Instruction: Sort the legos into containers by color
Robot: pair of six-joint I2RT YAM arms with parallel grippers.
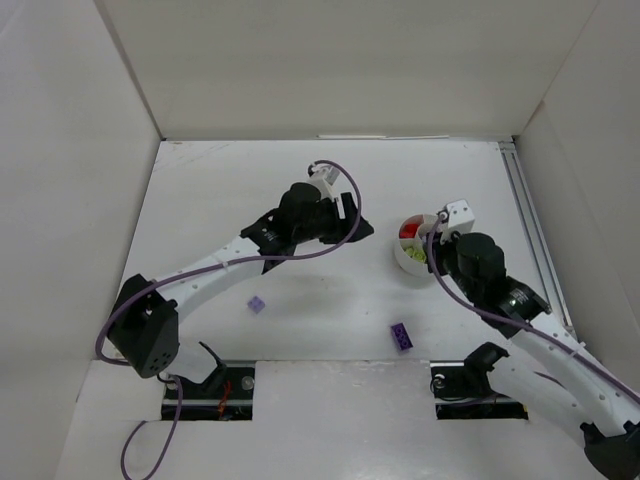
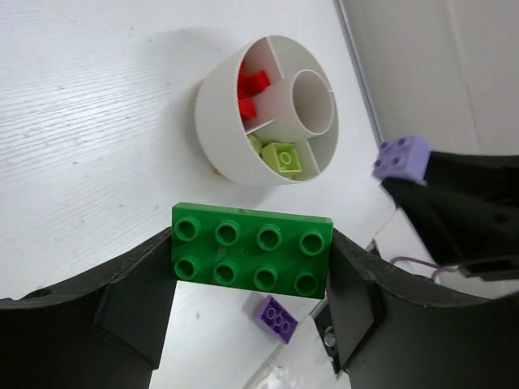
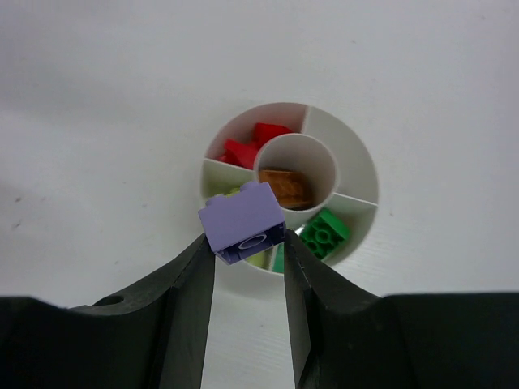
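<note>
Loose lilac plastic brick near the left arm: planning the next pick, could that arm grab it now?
Probably not: the left gripper holds a green studded plastic plate, though the lilac brick lies unobstructed.

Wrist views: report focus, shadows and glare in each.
Left wrist: green brick crisp, dish casting only a soft shadow. Right wrist: lilac brick and dish both sharp, light even, no glare on the white plastic.

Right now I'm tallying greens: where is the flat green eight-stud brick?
Left wrist view: the green brick is clamped in the left gripper, short of the white dish, a purple brick on the table below.
</note>
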